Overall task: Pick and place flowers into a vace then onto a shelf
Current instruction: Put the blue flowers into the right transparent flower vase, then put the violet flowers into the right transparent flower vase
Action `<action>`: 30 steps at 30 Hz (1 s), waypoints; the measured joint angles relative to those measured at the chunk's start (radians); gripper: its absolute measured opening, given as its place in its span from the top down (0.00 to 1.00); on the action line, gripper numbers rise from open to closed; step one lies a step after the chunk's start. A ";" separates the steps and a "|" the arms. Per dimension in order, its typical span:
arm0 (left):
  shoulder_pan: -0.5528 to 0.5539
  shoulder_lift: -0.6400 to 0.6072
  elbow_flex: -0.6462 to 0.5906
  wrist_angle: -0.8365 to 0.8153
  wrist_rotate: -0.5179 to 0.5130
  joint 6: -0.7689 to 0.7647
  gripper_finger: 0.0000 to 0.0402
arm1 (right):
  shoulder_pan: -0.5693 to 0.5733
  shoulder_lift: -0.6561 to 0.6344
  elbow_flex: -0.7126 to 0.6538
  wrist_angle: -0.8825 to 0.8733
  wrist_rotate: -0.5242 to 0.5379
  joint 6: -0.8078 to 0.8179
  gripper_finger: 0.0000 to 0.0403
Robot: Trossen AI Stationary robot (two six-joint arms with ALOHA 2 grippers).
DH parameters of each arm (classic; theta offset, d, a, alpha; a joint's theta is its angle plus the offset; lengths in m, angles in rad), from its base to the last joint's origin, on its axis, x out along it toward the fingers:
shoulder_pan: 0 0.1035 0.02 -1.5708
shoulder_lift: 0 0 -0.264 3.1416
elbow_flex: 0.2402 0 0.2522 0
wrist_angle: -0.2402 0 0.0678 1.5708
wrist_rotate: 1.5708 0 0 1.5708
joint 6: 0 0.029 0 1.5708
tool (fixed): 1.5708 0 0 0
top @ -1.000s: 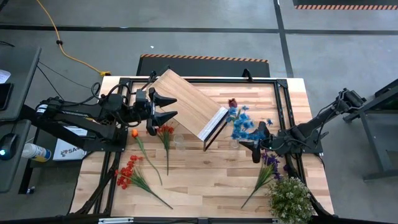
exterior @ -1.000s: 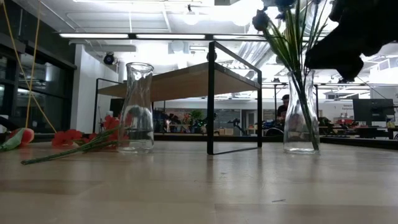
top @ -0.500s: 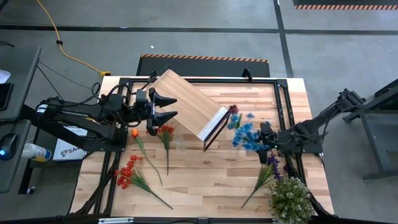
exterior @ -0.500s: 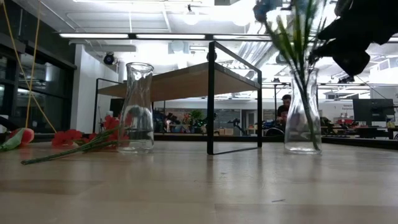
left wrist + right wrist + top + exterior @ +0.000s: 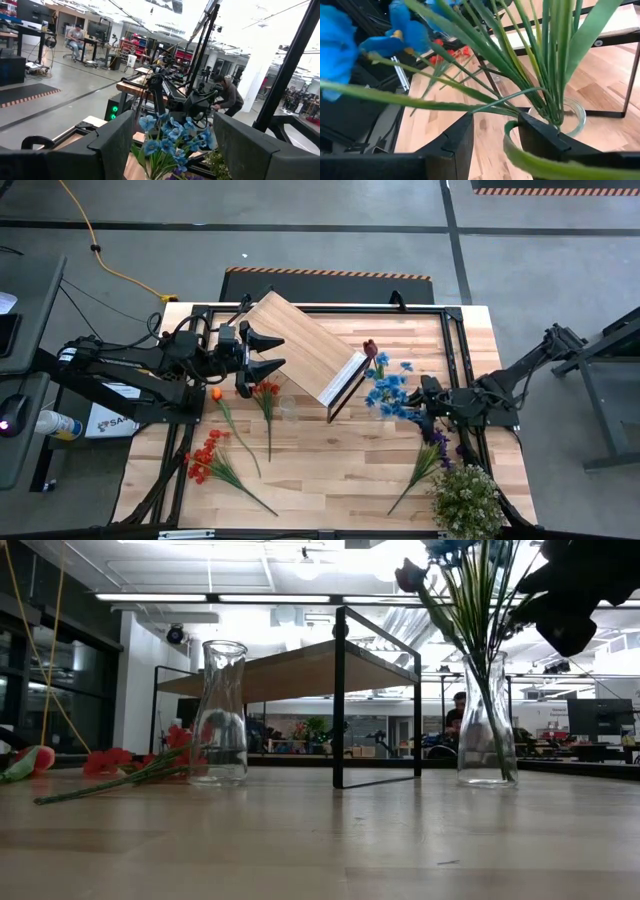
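Note:
Blue flowers (image 5: pixel 388 388) and a dark red rose (image 5: pixel 370 348) stand with their stems in a clear glass vase (image 5: pixel 486 730), right of the shelf (image 5: pixel 300 345). My right gripper (image 5: pixel 420 406) hovers open just right of the stems, above the vase's rim (image 5: pixel 570 117). One thin leaf (image 5: pixel 507 145) curls through the gap between its fingers. My left gripper (image 5: pixel 272 352) waits open in the air at the shelf's left corner. An orange tulip (image 5: pixel 216 394), two red sprays (image 5: pixel 266 390) (image 5: pixel 203 460) and a purple spray (image 5: pixel 432 442) lie flat on the table.
A second glass vase (image 5: pixel 221 715) stands with nothing in it, near the shelf's front. The shelf stands askew on thin black legs (image 5: pixel 339 700). A bushy pale plant (image 5: pixel 465 500) sits at the near right corner. People sit at desks in the room beyond.
My right gripper has risen a little and drawn back toward the table's right edge, away from the vase, rolling slightly. The blue flowers swayed as it went and now stand in the vase. The vase itself has stayed in place.

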 joint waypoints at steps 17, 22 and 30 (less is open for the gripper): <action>0.000 0.000 0.000 -0.002 0.001 -0.001 0.25 | 0.001 -0.073 0.203 -0.432 -0.090 0.088 0.64; 0.000 0.000 0.000 -0.003 0.021 -0.010 0.25 | 0.001 -0.070 0.296 -0.628 -0.197 0.196 0.64; 0.000 0.000 0.000 -0.007 0.160 -0.129 0.25 | 0.001 -0.071 0.424 -0.906 -0.393 0.402 0.64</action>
